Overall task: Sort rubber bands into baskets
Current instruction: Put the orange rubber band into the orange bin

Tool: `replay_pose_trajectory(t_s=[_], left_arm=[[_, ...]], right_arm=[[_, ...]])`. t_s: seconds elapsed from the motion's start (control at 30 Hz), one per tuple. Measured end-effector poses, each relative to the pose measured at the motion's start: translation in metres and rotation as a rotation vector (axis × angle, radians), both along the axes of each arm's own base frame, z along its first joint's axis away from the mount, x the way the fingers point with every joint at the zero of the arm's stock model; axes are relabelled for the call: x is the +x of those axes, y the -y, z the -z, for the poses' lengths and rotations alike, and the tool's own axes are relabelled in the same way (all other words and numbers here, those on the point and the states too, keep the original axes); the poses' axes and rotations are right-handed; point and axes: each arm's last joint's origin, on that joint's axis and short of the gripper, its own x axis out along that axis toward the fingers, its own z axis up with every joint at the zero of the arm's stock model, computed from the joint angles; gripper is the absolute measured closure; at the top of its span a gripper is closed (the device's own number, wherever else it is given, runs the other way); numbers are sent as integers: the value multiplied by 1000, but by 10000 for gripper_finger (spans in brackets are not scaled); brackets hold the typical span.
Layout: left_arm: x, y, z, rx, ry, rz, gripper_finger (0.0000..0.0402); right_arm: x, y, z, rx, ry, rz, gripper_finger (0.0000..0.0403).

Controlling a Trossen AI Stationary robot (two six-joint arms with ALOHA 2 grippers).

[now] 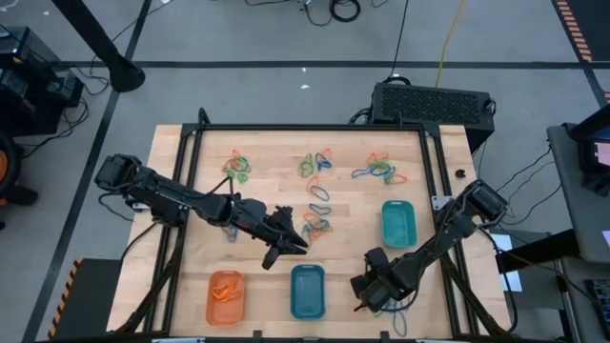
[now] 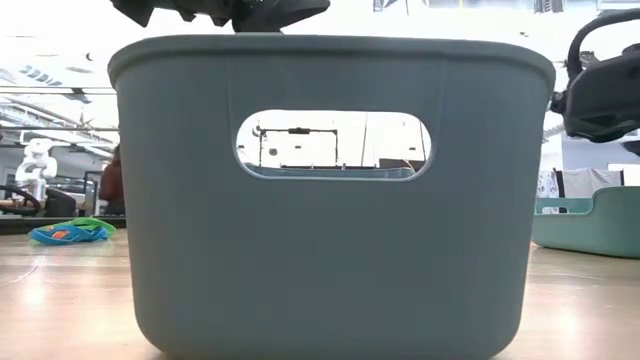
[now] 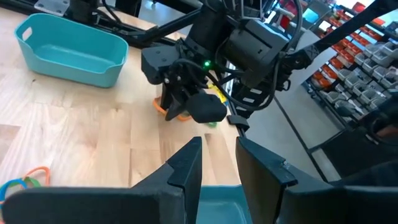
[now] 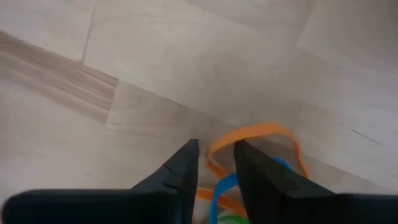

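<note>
**Wooden table, three baskets, right arm low**

Wooden table [image 1: 276, 191] carries our arms. Our left gripper [image 1: 276, 250] hovers with fingers narrowly apart, just behind the blue basket [image 1: 307, 291]; the orange basket [image 1: 226, 296] sits farther left. Our right gripper [image 4: 214, 168], narrowly parted, straddles an orange rubber band [image 4: 261, 132]; the teal basket [image 1: 398, 224] lies beyond it.

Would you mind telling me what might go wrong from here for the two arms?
1. The right tool sits low over a tangle of rubber bands: orange, blue and green overlap, so it may lift several colours at once.
2. The left tool hangs high behind the blue basket, and might nudge it when descending.
3. The right tool's pile lies near the table edge; bands could slip off.
</note>
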Motion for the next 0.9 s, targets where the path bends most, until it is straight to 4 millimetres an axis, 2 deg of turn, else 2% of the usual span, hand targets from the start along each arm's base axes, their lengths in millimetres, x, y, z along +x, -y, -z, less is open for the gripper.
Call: replay_pose_trajectory(t_s=[0.17, 0.33, 0.43, 0.63, 0.73, 0.9], left_arm=[[0, 0, 0, 0, 0, -1, 297], [0, 0, 0, 1, -2, -1, 297], [0, 0, 0, 2, -5, -1, 297], [0, 0, 1, 4, -11, -1, 297], [0, 0, -1, -1, 12, 1, 297], [8, 2, -6, -22, 138, 3, 297]], right_arm=[[-3, 0, 2, -14, -1, -32, 387], [-2, 2, -9, -45, 78, -43, 400], [2, 3, -35, -74, 231, -19, 402], [-6, 14, -82, -77, 426, -31, 402], [-7, 16, -104, -46, 545, -103, 402], [0, 14, -143, -55, 848, -276, 403]])
